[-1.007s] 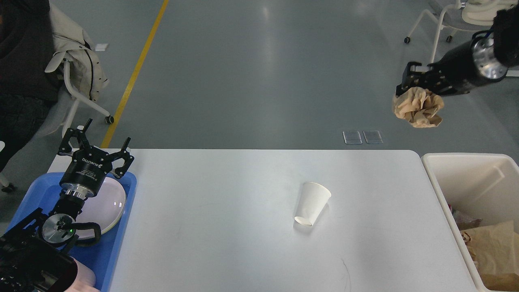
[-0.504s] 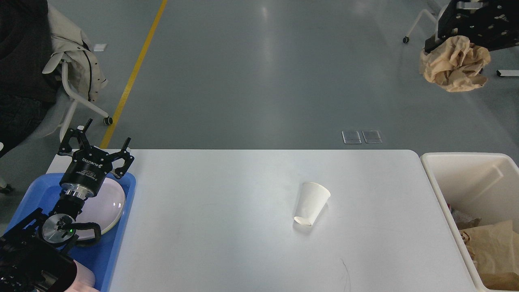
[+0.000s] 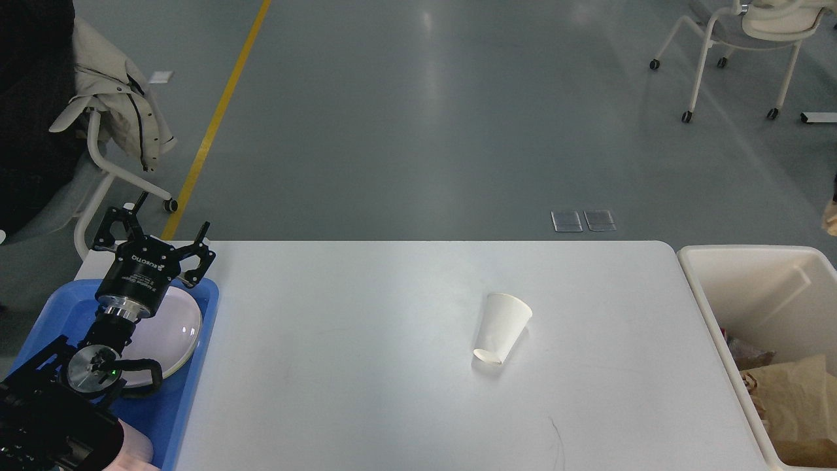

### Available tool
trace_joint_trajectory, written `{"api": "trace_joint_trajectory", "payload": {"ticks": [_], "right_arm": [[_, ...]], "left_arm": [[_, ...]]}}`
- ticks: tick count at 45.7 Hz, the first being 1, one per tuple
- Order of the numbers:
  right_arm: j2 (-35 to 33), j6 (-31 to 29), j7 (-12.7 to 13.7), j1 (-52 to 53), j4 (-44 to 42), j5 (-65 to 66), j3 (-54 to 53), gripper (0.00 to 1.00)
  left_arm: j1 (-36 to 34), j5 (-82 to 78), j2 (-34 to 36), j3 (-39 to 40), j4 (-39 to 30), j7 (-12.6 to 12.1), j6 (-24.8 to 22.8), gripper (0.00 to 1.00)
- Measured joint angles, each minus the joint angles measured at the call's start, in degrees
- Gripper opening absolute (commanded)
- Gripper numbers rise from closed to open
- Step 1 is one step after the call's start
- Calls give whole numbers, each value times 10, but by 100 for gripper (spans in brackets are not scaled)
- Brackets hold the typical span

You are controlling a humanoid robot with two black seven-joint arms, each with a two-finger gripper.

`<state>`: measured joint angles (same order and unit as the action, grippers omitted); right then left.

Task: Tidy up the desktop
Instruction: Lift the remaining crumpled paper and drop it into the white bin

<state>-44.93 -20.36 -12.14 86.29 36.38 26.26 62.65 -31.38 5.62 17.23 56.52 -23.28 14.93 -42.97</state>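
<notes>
Gone from view the right end effector with all but a sliver of its crumpled tan paper wad (image 3: 831, 219), now at the right edge above the cream rectangular plastic bin (image 3: 745, 261), having swung from beside the bench, up to the top-right corner, then out.

I see the scene evenly and brightly lit from overhead, with pale streaks of glare on the grey floor (image 3: 431, 98) and a soft sheen across the white desktop (image 3: 392, 340). The paper cup (image 3: 501, 328) throws only a faint shadow at its base. Focus is sharp throughout, without visible blur or edge distortion.
</notes>
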Motion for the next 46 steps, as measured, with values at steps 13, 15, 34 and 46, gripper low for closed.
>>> {"api": "trace_joint_trajectory", "payload": {"ticks": [13,15,34,46], "right_arm": [[97,131,-10,-346,-193,-82,-202,11],[115,135,-10,-371,-220,-83,-224,65],[143,151,-5,-399,-248,-89,-267,100],[141,137,-5,-377,-234,-87,-264,100]], "left_arm": [[0,0,0,0,0,-1,0,100],[0,0,0,0,0,-1,0,100],[0,0,0,-1,0,-1,0,100],[0,0,0,0,0,0,0,100]]}}
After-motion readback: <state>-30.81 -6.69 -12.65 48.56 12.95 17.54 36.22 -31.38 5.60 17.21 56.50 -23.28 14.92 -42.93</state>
